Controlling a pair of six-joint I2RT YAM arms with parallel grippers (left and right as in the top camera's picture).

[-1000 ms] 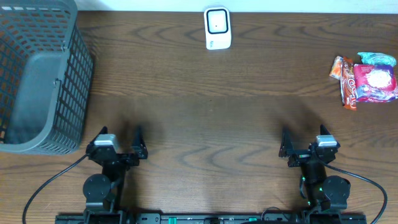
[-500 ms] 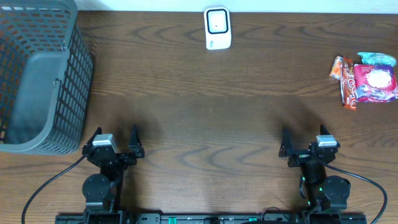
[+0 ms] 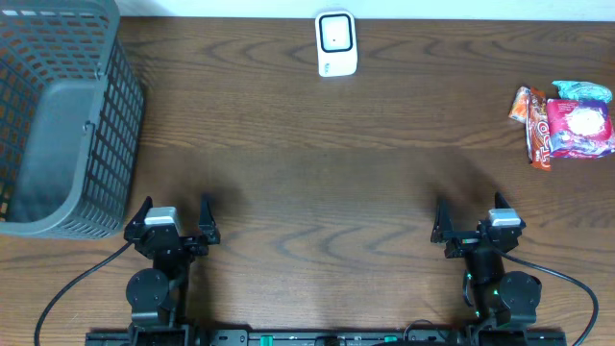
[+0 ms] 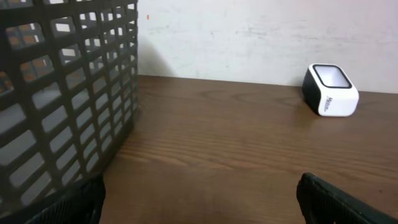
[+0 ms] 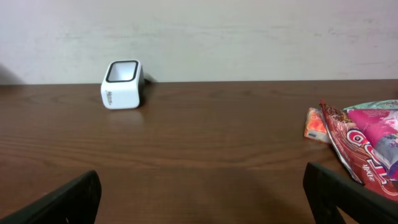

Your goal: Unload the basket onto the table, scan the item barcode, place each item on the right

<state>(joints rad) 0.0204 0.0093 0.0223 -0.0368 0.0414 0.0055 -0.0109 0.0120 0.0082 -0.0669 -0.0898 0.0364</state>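
A white barcode scanner (image 3: 336,43) with a dark window stands at the far middle of the table; it also shows in the left wrist view (image 4: 330,90) and the right wrist view (image 5: 122,84). A small pile of colourful snack packets (image 3: 567,120) lies at the far right, red and teal on top (image 5: 367,134). My left gripper (image 3: 176,208) rests at the near left, open, with only bare wood between its fingers (image 4: 199,199). Near the front right, my right gripper (image 3: 469,213) is also open and holds nothing (image 5: 202,199). Both are far from the packets and the scanner.
A dark grey mesh basket (image 3: 58,115) fills the far left corner, close ahead and left of the left gripper (image 4: 62,106). A white wall runs behind the table's far edge. Dark wood table (image 3: 317,173) lies between the arms and the scanner.
The left gripper has shifted slightly to the left, toward the basket. The right arm, the packets and the scanner have not moved.
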